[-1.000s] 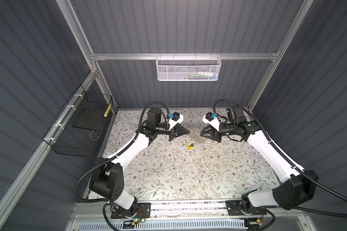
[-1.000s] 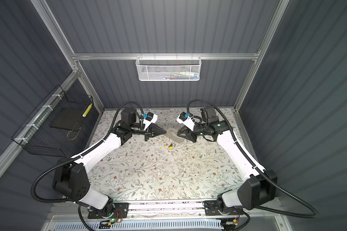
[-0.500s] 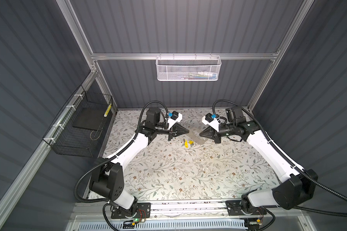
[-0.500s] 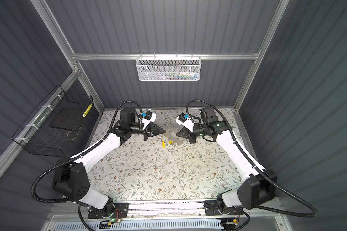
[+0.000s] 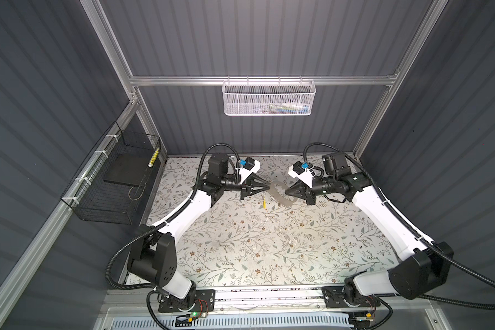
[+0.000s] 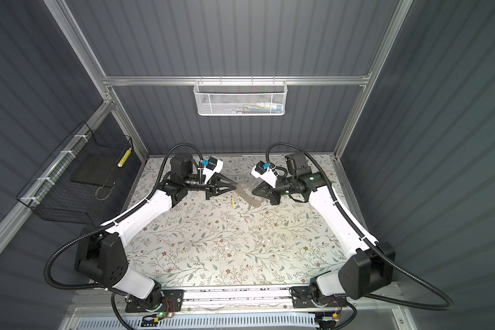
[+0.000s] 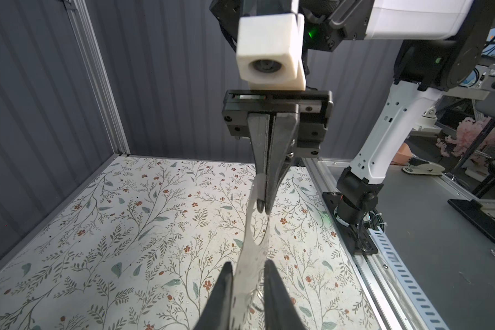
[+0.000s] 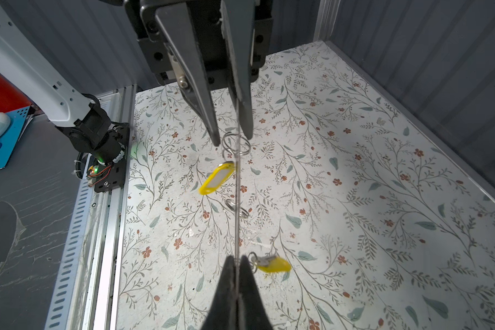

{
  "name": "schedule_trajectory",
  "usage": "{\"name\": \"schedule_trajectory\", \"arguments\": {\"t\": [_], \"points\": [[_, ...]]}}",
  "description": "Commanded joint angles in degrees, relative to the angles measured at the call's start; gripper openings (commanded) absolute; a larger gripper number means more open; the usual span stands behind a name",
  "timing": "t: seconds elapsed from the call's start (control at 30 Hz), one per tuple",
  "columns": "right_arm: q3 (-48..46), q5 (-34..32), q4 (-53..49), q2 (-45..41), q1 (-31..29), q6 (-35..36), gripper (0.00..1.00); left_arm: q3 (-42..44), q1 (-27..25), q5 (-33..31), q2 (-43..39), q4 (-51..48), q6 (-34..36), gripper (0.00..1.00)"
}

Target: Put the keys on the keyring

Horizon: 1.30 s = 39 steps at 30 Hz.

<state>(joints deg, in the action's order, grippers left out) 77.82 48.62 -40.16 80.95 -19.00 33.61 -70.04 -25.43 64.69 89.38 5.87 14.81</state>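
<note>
With left jaws apart, my right jaws are clamping the flat grey oval keyring (image 7: pixel 247 265), risking yellow plastic key tags (image 8: pixel 216 178) slipping off.

Inspector: How does the keyring (image 5: pixel 282 201) read in both top views?

Recorder: It is a grey smear, and its outline and ends cannot be traced. In the right wrist view it stands edge-on as a thin line, so its opening is hidden.

Inspector: And the keys?

Recorder: One key (image 5: pixel 264 202) is a yellow sliver in a top view, its metal piece too small to tell. The other key (image 8: pixel 272 264) is blurred beside the right pincer (image 8: pixel 237 258). Both are threaded on the keyring.

Inspector: What of the left pincer (image 7: pixel 247 263)?

Recorder: It is cut off by the left wrist picture's edge. Contact with the blurred loop cannot be told.

Inspector: The white mesh basket (image 5: pixel 240 100)?

Recorder: Its contents are too small to identify.
</note>
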Motion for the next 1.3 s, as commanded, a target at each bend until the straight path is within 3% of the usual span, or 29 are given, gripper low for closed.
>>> {"name": "schedule_trajectory", "arguments": {"t": [0.0,0.33,0.73,1.27], "points": [[1.10,-1.29,-0.54,-0.70,0.50,-1.50,0.00,1.45,0.40,-2.28,-1.92,3.31,-2.54,0.25],[0.33,-3.96,1.29,-0.85,1.10,-3.99,0.00,3.78,0.74,-12.10,-4.17,7.40,-6.94,0.29],[0.98,-10.16,4.69,1.37,1.02,-11.97,0.00,9.40,0.82,-34.67,-9.08,9.50,-11.94,0.32],[9.45,-22.47,1.74,11.51,-4.19,-25.18,0.00,20.01,0.80,-48.24,-13.63,14.94,-20.70,0.33]]}}
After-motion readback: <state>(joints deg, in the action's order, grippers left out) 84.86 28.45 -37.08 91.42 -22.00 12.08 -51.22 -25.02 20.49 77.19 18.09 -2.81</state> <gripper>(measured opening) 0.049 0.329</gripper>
